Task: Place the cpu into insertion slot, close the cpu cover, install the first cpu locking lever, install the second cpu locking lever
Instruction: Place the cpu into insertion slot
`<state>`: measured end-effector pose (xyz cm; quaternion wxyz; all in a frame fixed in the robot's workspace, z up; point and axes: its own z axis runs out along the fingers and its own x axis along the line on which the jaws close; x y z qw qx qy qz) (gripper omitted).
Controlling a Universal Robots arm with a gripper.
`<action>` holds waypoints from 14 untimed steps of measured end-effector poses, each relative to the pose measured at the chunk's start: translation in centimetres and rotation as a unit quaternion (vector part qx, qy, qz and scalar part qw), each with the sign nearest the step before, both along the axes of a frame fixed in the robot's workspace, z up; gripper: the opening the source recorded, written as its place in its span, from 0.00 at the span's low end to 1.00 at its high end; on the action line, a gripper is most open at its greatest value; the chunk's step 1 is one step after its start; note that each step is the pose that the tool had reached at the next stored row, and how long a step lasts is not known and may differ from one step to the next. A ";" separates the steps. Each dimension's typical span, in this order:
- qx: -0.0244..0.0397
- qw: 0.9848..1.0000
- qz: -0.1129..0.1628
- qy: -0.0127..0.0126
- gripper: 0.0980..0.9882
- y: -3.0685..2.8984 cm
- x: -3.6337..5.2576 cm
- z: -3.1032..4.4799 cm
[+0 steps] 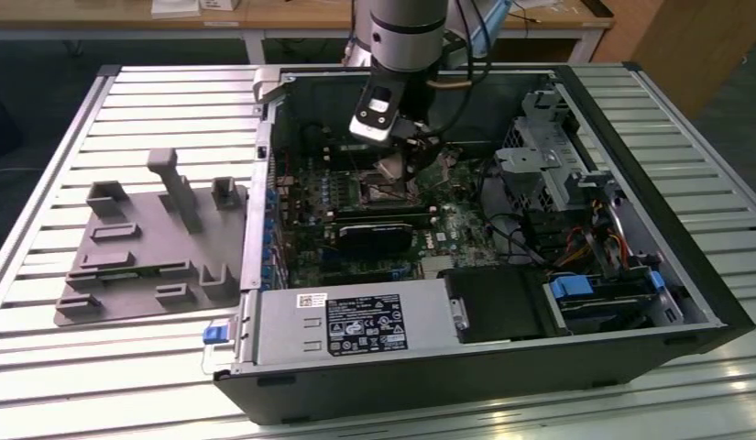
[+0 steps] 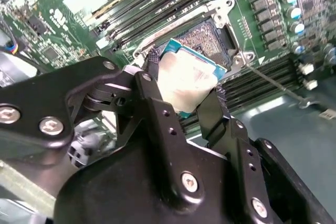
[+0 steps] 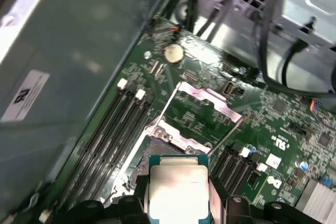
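Observation:
My gripper (image 2: 185,81) is shut on the cpu (image 2: 184,72), a small square chip with a dull silver top and green edge, pinched by two opposite sides. The cpu hangs tilted just above the insertion slot (image 2: 207,35), a dark square socket with a metal rim on the green board. In the first wrist view the cpu (image 3: 177,190) sits between the fingers (image 3: 134,205), with the slot (image 3: 137,169) beside it. The cpu cover (image 3: 210,100) stands swung open past the slot. A thin locking lever (image 2: 273,83) sticks out from the socket corner. In the exterior view the gripper (image 1: 396,165) reaches into the open case over the slot (image 1: 375,192).
Long memory slots (image 3: 113,140) run beside the socket. A black card (image 1: 375,238) lies just in front of it, and a power supply (image 1: 353,325) fills the case's near side. Cables and a drive cage (image 1: 561,156) stand at the exterior view's right. A grey fixture plate (image 1: 146,243) lies outside the case.

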<state>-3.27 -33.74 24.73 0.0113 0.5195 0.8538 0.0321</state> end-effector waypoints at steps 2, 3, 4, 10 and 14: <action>0.000 1.000 -0.018 0.000 0.49 0.00 0.00 -0.03; 0.000 1.000 -0.027 0.000 0.49 0.00 0.00 -0.06; 0.000 0.999 -0.035 0.000 0.49 0.00 0.00 -0.07; -0.001 0.996 -0.093 0.000 0.49 0.00 0.00 -0.19; -0.001 0.992 -0.129 0.000 0.49 0.00 0.00 -0.27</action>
